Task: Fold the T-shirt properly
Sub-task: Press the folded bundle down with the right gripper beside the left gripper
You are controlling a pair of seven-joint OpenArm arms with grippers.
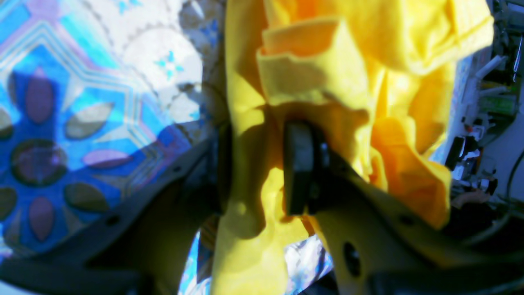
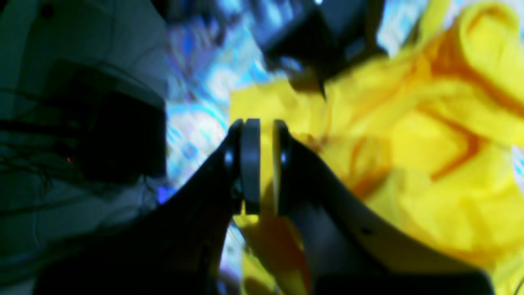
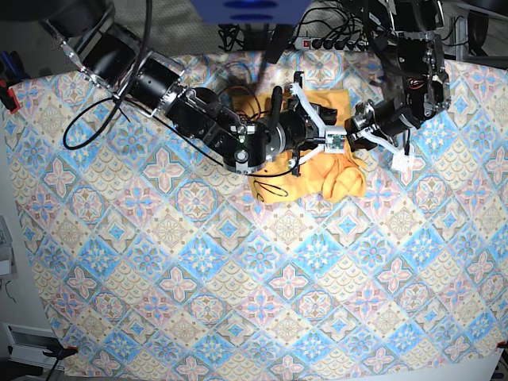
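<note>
Right end effector (image 2: 262, 164) first: its pads are drawn close together with nothing pinched between them, the yellow cloth seen through the gap in the right wrist view lying below. The left end effector (image 1: 262, 168) has a bunch of the same cloth between its half-parted pads, one dark pad (image 1: 298, 168) pressed into the fabric (the other side is mostly in shadow, but cloth fills the gap, so you are gripping there).

So you have only the left arm on the shirt, and I judge the step in hand to be lifting and spreading it. To do it well, grip with the right too, then take the two grips apart from each other before you raise much, so the bunch between them pulls out flat. Keep both grips level; if one climbs faster, the cloth will twist. If the right pinch is on a thin edge, go gently there or it may slip out.

Further out, in the base view, the shirt is a crumpled heap on the blue-and-pink tablecloth (image 3: 238, 278) over the worktop, toward the far side and right of the middle, directly under where the two arms meet. As for heading: the heap is slightly longer from far to near than across. I cannot tell where the collar or hem lies, and no lettering shows, so which way the shirt points is not readable yet.
</note>
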